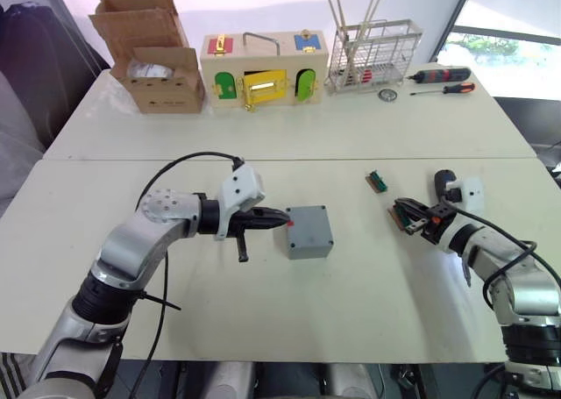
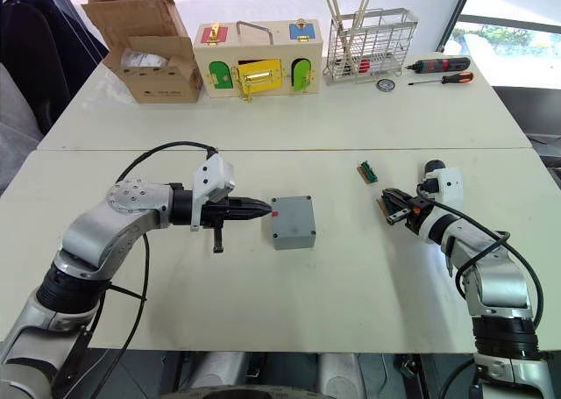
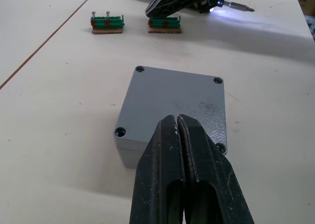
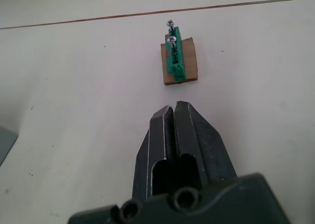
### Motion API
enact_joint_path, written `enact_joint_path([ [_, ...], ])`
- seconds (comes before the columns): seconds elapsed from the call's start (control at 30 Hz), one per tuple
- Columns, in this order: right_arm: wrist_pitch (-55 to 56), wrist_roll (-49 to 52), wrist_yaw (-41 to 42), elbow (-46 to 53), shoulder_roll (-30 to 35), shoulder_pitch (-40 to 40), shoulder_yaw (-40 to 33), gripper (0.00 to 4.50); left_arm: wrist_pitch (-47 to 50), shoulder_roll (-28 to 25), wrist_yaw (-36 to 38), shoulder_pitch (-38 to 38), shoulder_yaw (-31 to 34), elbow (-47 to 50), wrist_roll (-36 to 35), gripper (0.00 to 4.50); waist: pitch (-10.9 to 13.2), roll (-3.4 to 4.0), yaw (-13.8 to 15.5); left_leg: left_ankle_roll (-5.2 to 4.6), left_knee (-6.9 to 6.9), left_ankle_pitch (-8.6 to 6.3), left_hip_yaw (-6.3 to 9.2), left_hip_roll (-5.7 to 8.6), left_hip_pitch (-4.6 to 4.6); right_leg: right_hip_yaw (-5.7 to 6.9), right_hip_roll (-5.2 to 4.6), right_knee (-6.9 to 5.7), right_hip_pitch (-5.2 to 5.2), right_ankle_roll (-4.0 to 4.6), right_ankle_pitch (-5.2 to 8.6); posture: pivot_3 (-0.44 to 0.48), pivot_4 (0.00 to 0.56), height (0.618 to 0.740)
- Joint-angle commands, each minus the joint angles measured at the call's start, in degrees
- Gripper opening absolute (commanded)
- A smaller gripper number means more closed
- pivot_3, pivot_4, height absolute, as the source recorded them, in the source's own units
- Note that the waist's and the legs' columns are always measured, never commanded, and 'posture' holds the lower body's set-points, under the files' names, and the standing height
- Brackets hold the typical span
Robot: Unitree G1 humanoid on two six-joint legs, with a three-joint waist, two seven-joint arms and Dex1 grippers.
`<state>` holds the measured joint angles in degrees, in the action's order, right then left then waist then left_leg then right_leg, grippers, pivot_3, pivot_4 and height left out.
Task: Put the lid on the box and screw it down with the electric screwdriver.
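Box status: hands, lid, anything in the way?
Left hand shut, tip at box side. Right hand shut, empty, facing green screw holder. Lid on box.

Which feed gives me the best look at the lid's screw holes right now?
The left wrist view: the lid sits on the box close up, with corner holes plainly visible. Both eye views show it small from above. The right wrist view catches just a grey corner at its edge.
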<state>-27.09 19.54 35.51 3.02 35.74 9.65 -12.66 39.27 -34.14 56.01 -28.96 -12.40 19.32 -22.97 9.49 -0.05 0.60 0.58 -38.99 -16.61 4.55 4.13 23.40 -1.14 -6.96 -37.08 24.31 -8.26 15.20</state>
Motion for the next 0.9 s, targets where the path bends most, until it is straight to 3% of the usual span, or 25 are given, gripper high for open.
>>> enact_joint_path([
  [0.03,0.5,1.7,-0.7,0.9,-0.4,1.2,-2.7,0.04,-1.4,-0.3,0.0,-0.8,0.1,0.7,0.4,0.00,0.0,0.00,0.0,0.00,0.00,0.00,0.00,0.00,0.00,0.00,0.00,0.00,0.00,0.00,0.00,0.000,0.150,0.730],
  [0.53,-0.6,3.5,-1.7,1.6,-0.7,1.6,-4.1,0.04,-2.5,0.3,0.1,-0.6,-0.5,0.0,1.2,0.00,0.0,0.00,0.0,0.00,0.00,0.00,0.00,0.00,0.00,0.00,0.00,0.00,0.00,0.00,0.00,0.000,0.150,0.730],
  [0.9,-6.7,7.4,-1.6,10.2,3.1,5.4,-5.7,0.04,-2.5,-0.5,0.5,-0.3,0.2,-0.1,1.1,0.00,0.0,0.00,0.0,0.00,0.00,0.00,0.00,0.00,0.00,0.00,0.00,0.00,0.00,0.00,0.00,0.000,0.150,0.730],
])
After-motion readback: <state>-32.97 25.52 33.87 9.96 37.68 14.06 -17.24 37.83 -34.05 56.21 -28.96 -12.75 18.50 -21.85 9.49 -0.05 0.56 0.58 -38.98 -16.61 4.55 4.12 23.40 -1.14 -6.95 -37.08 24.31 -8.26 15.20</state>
